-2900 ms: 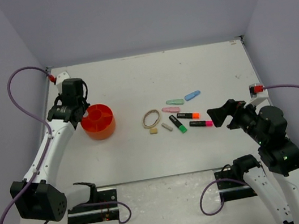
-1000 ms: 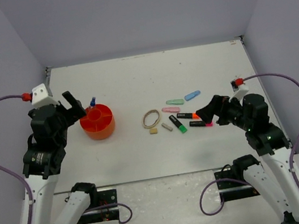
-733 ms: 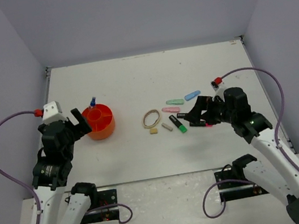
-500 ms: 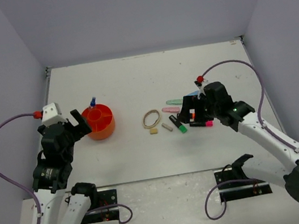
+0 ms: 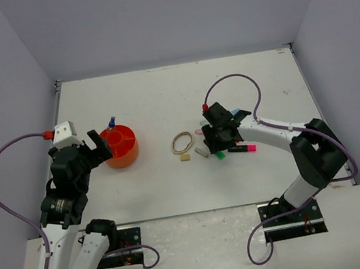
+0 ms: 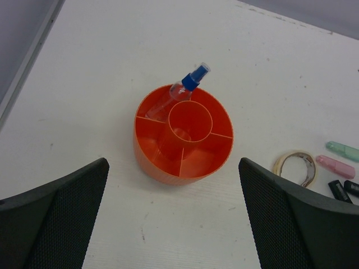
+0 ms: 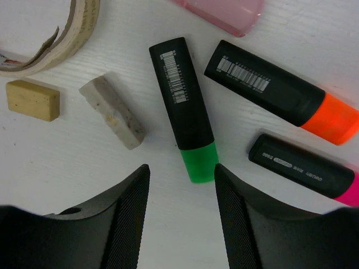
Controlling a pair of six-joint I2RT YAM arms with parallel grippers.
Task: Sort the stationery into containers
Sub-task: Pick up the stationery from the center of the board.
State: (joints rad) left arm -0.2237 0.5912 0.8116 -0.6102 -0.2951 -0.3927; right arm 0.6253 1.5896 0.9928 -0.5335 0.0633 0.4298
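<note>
- Picking step in hand: the right gripper (image 7: 180, 171) sits low over the green highlighter (image 7: 182, 106), right of centre; its fingers are apart, straddling the green end, not yet clamped.
- Left gripper (image 6: 173, 165) hovers spread wide and empty just near of the orange tub (image 6: 148, 159) at left; a bottle (image 6: 188, 84) leans in a far compartment.
- Next, by my reading: pinch shut, lift, carry left to a free compartment.
</note>
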